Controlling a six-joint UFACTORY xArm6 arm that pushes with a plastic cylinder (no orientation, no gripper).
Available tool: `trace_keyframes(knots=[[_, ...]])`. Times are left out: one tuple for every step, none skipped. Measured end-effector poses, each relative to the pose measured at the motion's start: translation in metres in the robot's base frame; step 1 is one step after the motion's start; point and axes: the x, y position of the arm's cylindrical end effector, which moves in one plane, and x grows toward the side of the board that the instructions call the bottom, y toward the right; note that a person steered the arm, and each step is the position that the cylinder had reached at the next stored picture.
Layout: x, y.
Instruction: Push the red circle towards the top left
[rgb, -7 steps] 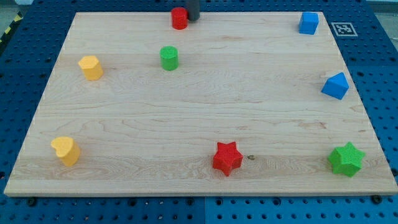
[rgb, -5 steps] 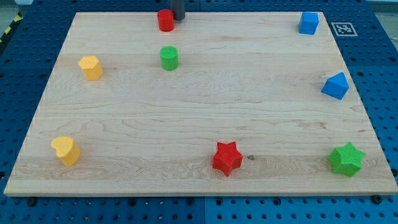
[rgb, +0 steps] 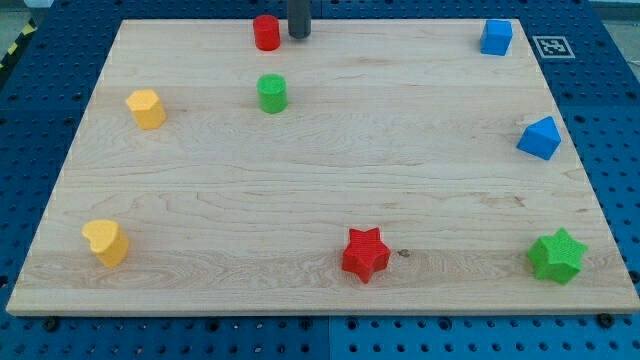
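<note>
**Tip beside red circle, top edge**

Camera view: small red circle block (rgb: 266, 32) near top edge of light wooden counter (rgb: 330, 200), left of centre. My tip (rgb: 299, 35) of dark rod just right of it, narrow gap visible. No jaws on this rig. Green cylinder block (rgb: 272, 93) below red circle, apart.

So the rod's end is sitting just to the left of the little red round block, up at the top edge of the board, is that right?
Not quite: the side is wrong. In the camera view my tip sits just to the right of the red circle, with a small gap between them. The rest holds: both are up at the top edge of the board.
</note>
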Motion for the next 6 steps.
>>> trace_keyframes(knots=[[0.003, -0.01], [0.003, -0.012], [0.003, -0.023], [0.003, -0.059], [0.014, -0.066], [0.04, -0.051]])
